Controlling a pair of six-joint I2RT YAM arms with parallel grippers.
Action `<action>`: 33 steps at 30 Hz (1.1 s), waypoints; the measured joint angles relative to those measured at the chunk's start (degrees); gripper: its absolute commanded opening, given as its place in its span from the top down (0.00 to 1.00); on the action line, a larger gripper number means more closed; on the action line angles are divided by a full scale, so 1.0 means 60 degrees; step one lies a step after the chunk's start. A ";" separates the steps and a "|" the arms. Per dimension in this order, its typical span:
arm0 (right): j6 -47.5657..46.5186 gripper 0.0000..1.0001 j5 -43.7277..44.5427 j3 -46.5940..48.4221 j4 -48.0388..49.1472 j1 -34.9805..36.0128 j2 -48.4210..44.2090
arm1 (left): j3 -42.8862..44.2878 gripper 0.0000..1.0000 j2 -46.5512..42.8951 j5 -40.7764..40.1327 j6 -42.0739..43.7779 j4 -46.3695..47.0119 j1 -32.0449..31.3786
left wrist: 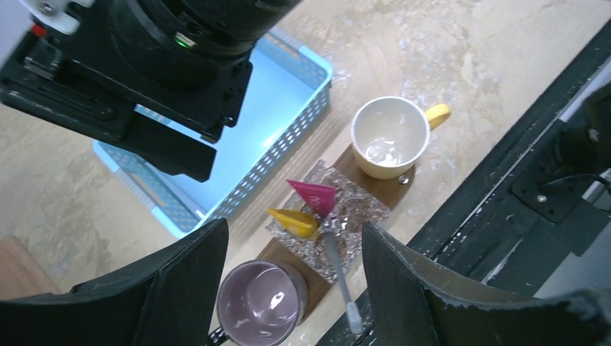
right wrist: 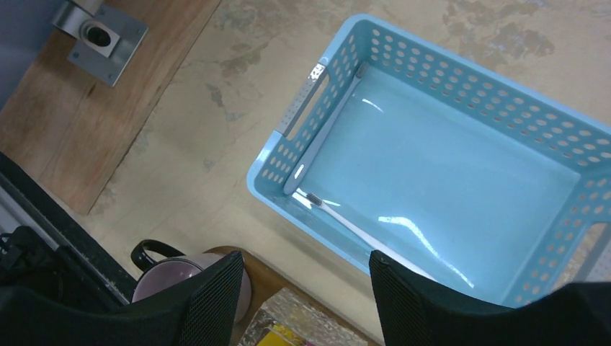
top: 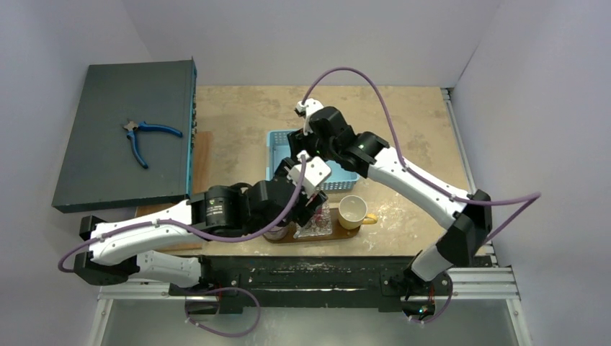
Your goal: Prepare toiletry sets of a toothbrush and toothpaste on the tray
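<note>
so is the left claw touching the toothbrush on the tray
Apart. The left wrist view shows the toothbrush lying on the tray, framed by the open left claw, with a clear gap to each finger.

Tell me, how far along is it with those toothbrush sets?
Done: a pink tube, a yellow tube and one toothbrush lie at the clear dish on the tray. In hand: nothing; both arms' jaws stand open, the right ones above the blue basket. Left: a white brush and seemingly a grey one in that basket.
</note>
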 measured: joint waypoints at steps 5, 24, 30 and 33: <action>0.0047 0.34 -0.0233 0.0750 -0.0036 0.0000 0.1253 | 0.0000 0.31 -0.0517 0.0554 -0.0062 -0.0452 0.1111; 0.0419 0.42 0.0346 0.3173 -0.0029 -0.0062 0.5388 | -0.1366 0.30 -0.2514 0.2998 -0.0328 -0.1155 0.6543; 0.0747 0.42 0.0321 0.3778 0.0080 -0.0240 0.6393 | -0.2186 0.30 -0.2983 0.3282 -0.0335 -0.1107 0.7366; 0.0943 0.42 0.0291 0.3869 0.0226 -0.0342 0.6714 | -0.2466 0.31 -0.3085 0.3373 -0.0331 -0.1035 0.7515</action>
